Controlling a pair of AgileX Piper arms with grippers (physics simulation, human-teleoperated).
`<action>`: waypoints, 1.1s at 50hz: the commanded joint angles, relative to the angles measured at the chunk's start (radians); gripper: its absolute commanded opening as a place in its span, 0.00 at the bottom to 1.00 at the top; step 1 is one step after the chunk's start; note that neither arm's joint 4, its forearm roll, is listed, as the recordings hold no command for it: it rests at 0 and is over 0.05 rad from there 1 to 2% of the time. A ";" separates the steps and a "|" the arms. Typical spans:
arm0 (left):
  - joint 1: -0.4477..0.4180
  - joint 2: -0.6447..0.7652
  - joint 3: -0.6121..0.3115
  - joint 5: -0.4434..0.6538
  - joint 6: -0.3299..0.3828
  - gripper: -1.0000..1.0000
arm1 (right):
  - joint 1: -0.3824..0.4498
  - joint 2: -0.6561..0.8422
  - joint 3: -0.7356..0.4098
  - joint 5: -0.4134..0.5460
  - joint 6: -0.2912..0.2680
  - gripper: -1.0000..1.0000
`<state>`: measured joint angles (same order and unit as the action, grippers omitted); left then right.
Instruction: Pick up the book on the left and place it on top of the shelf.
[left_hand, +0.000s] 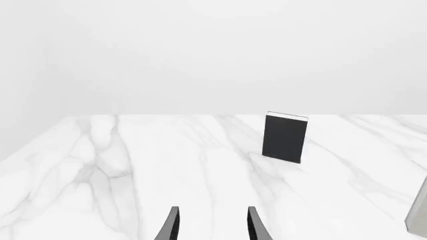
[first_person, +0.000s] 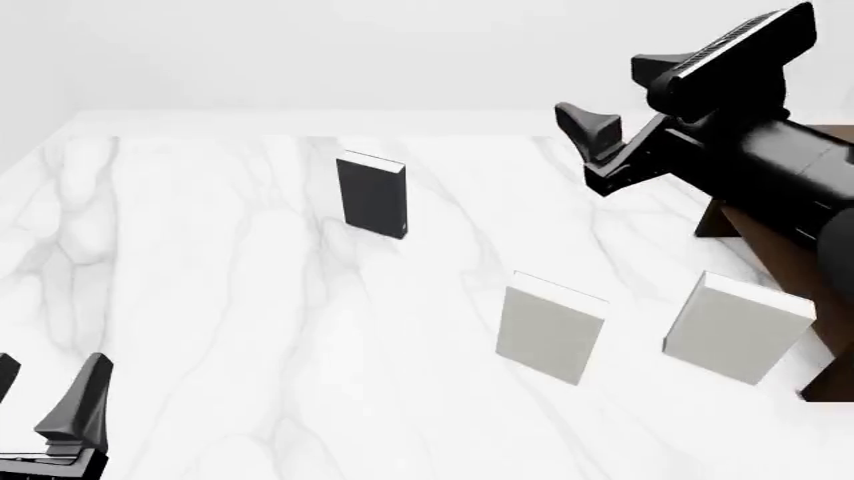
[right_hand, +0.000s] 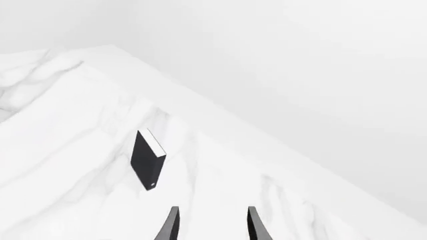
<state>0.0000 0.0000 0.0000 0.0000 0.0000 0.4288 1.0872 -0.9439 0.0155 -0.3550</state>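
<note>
The black book (first_person: 371, 194) stands upright on the white marble counter (first_person: 240, 300), toward the far left part of it, with its white page edge on top; nothing touches it. Two light grey books (first_person: 550, 328) (first_person: 737, 327) stand upright closer to the camera and to the right, well apart from the black book. The dark brown shelf (first_person: 781, 255) sits at the right edge of the front view, mostly hidden behind the right arm (first_person: 747, 150). The left end effector (first_person: 47, 400) is low in the near left corner, far from the book; its fingers (left_hand: 172, 225) are spread apart and hold nothing. The right end effector (right_hand: 212, 225) is raised high above the counter on the right; its fingers (right_hand: 256, 225) are also spread apart and hold nothing; its wrist view looks down at the black book from far off.
</note>
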 joint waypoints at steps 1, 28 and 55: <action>0.000 0.000 0.000 0.000 0.000 1.00 | 0.039 0.125 -0.055 -0.029 -0.023 1.00; 0.000 0.000 0.000 0.000 0.000 1.00 | 0.082 0.317 -0.133 -0.093 -0.003 1.00; 0.000 0.000 0.000 0.000 0.000 1.00 | 0.101 0.492 -0.211 -0.226 0.098 1.00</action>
<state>0.0000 0.0000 0.0000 0.0000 0.0000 0.5192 1.5190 -1.1364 -0.1514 -0.3024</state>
